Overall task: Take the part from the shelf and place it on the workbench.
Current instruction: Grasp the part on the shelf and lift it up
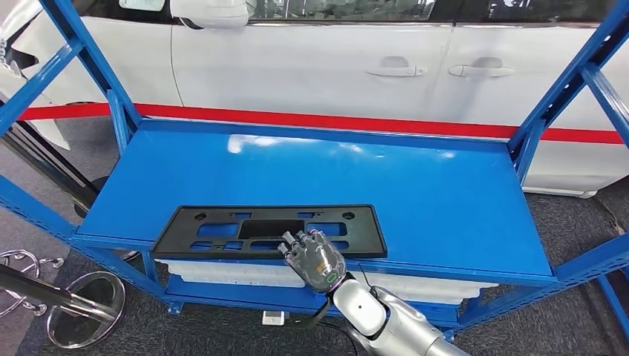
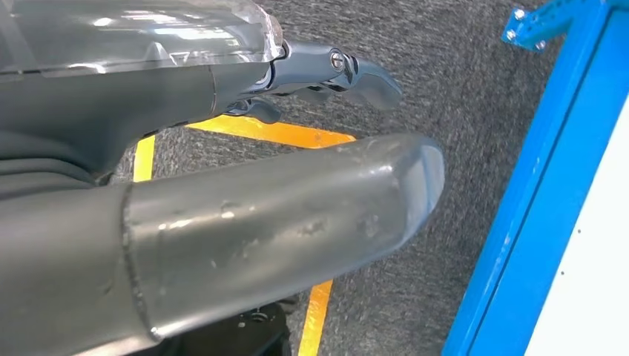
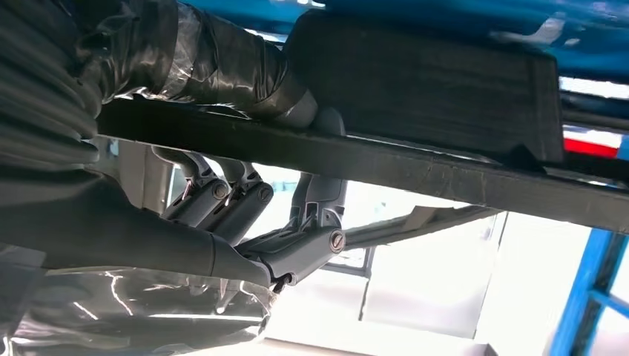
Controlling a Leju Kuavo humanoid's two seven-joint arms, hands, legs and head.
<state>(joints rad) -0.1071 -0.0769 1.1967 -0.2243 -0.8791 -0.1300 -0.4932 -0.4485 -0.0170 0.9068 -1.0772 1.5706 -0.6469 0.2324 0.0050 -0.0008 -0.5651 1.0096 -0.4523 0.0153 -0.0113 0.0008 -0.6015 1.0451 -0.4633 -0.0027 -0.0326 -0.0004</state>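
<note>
A: Where is the part sitting right now?

B: The black part (image 1: 271,231) is lying flat on the blue shelf (image 1: 415,200), along its front edge, so nothing is reaching the workbench yet.

A: Is a hand on it?

B: The right hand (image 1: 314,257) is closing on the part's front rim; in the right wrist view the thumb is lying on one face and the fingers (image 3: 222,200) are curling against the other, so I am judging it a grasp that is forming or just made.

A: And the other one?

B: The left hand (image 2: 297,148) is hanging over the grey floor beside the shelf, holding nothing, fingers loosely apart. Lifting, carrying and placing are all remaining.
</note>
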